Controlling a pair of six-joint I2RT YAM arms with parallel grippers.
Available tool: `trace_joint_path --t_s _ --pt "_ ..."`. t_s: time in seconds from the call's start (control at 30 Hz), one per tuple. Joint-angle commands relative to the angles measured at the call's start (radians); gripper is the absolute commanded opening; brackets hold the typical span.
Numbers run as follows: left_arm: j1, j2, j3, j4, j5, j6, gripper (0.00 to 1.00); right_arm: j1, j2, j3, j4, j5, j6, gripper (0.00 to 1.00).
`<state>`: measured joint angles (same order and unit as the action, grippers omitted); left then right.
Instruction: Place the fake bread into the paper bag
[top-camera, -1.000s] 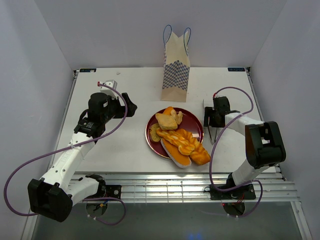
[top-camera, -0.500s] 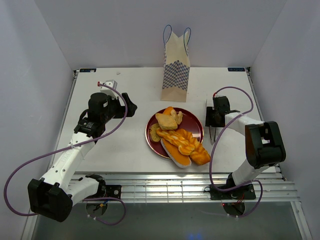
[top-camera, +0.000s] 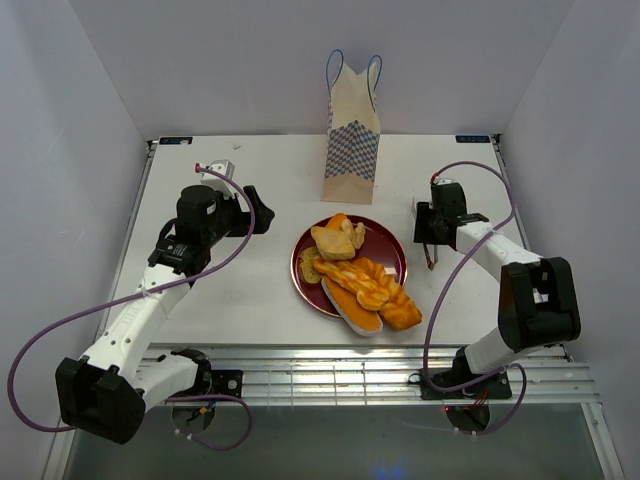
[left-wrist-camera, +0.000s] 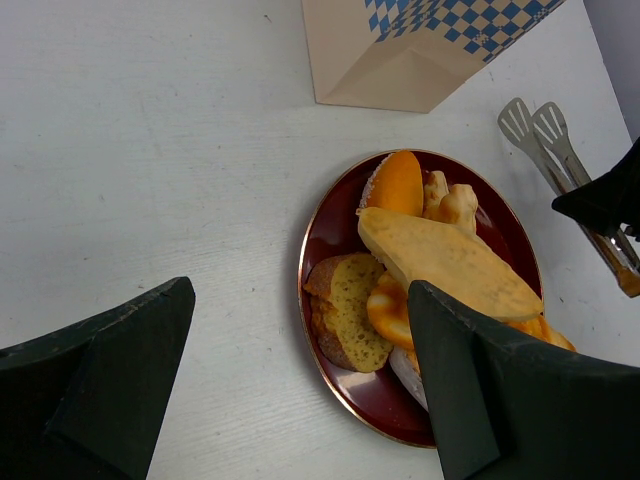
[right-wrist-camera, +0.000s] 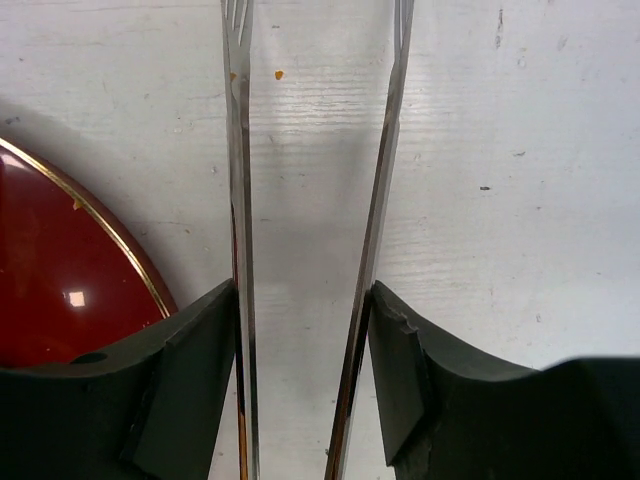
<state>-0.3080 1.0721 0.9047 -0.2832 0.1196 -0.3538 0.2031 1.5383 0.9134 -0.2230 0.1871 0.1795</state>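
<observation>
While my right gripper pinches the metal tongs, its matte black fingers press the outsides of both thin, shiny arms, which stand parted and run to the top of the wrist frame over the scuffed white table. My right arm bends in from the lower right of the overhead frame, with the wrist just right of the dark red plate. Glossy orange fake bread lies heaped on that plate. The paper bag stands upright above it. My left gripper hangs spread, holding nothing.

Plain pale grey walls are enclosing a white table on three sides, and soft, even light is falling across its scuffed top.
</observation>
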Motion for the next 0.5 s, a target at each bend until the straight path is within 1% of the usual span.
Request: trace_joint_path --t_s 0.0,0.23,0.47 --pt "-0.002 -0.014 0.025 0.022 0.011 -0.002 0.98 0.004 -0.064 0.05 -0.033 0.006 0.006 0.57" --pt "-0.002 -0.018 0.023 0.021 0.008 -0.001 0.98 0.004 -0.128 0.085 -0.085 0.006 0.0 0.56" --pt "-0.002 -0.02 0.023 0.021 -0.006 0.001 0.98 0.004 -0.193 0.11 -0.124 -0.034 0.003 0.56"
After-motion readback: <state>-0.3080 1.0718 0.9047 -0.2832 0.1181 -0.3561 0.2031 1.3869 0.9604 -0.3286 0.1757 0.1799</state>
